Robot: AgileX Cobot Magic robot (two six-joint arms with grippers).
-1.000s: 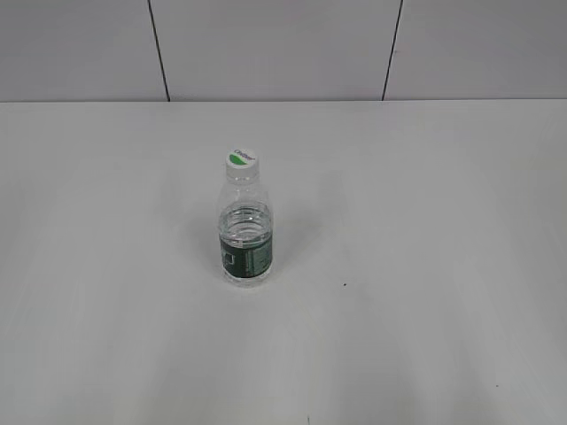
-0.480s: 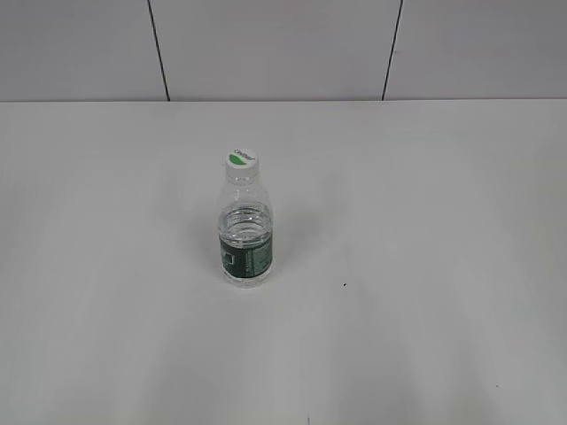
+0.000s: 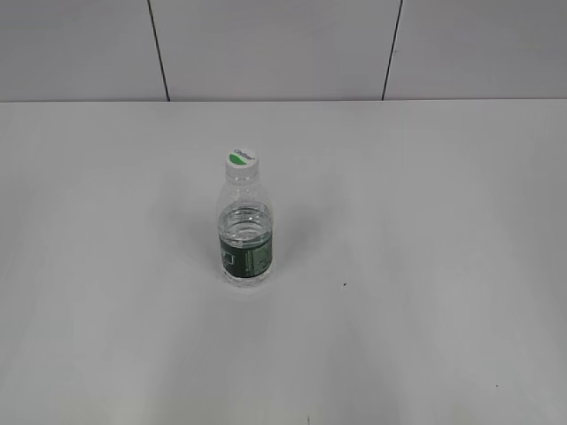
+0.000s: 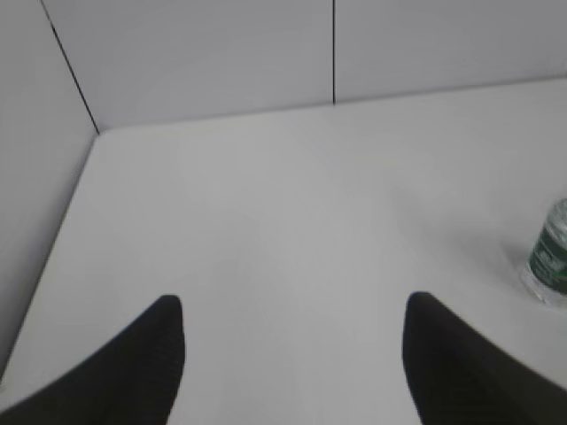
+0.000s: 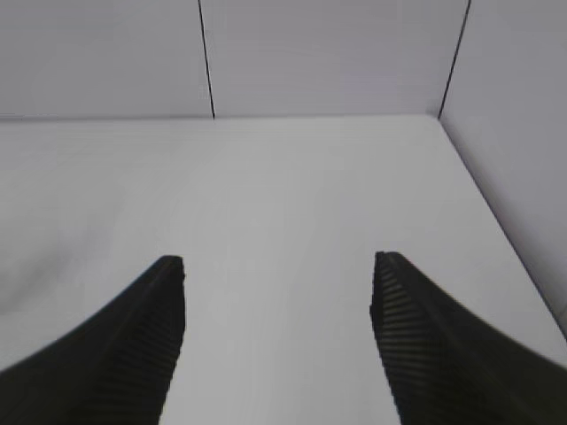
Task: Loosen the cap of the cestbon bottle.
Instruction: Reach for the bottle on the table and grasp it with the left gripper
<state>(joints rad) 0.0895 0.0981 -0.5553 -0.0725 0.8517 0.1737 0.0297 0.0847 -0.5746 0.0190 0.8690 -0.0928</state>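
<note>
The cestbon bottle (image 3: 244, 237) stands upright on the white table, a clear ribbed bottle with a dark green label band. Its white cap (image 3: 241, 160) with a green oval logo sits on the neck. Neither gripper shows in the exterior view. My left gripper (image 4: 292, 305) is open and empty over bare table; the bottle's lower part (image 4: 551, 255) shows at the right edge of the left wrist view, well off to the gripper's right. My right gripper (image 5: 279, 261) is open and empty over bare table; the bottle is out of the right wrist view.
The white table (image 3: 425, 221) is backed by a grey panelled wall (image 3: 283, 49). A side wall (image 4: 35, 177) stands at the left of the left wrist view and another (image 5: 523, 142) at the right of the right wrist view.
</note>
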